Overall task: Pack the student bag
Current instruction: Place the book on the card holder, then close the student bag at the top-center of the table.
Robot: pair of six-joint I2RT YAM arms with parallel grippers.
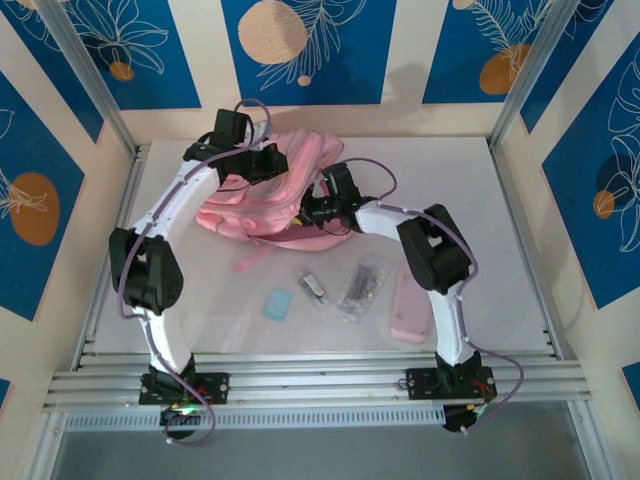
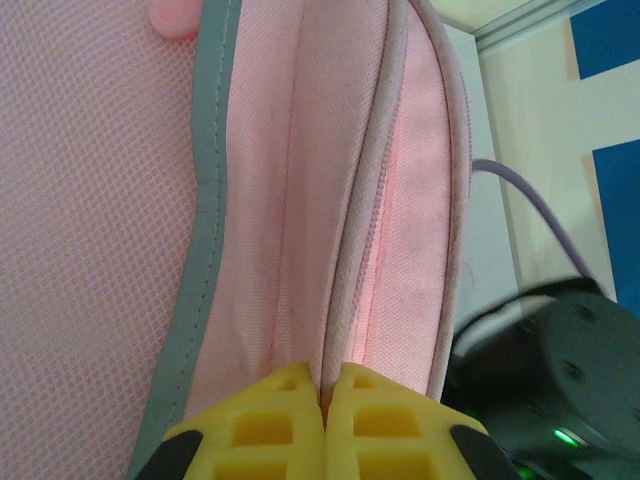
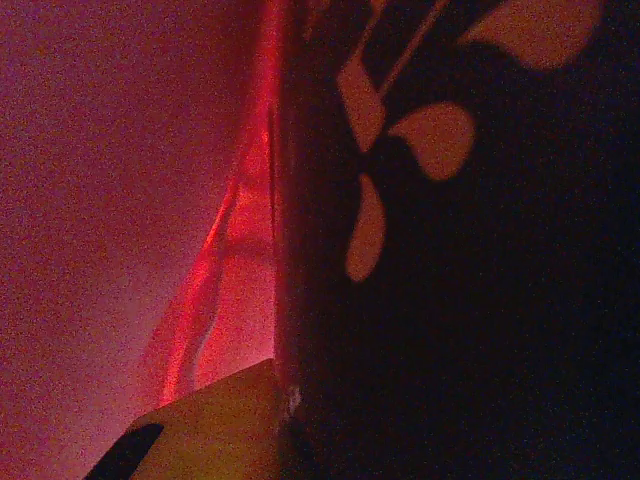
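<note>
From above, the bag (image 1: 240,215) lies at the back middle of the tabletop (image 1: 480,240), and both arms bend in over it. The right end effector (image 1: 318,210) is buried at its opening. Nearer the bases lie a blue pad (image 1: 277,304), a clear packet (image 1: 360,287) and a pink case (image 1: 410,312).

Close in on the left wrist, the left end effector (image 2: 322,425) is pressed tight, pinching a pink seam beside the grey trim (image 2: 205,250).

The right wrist view is dim red inside the bag. One yellow finger (image 3: 210,425) lies against a dark leaf-patterned thing (image 3: 450,300), and its grip can't be told.
</note>
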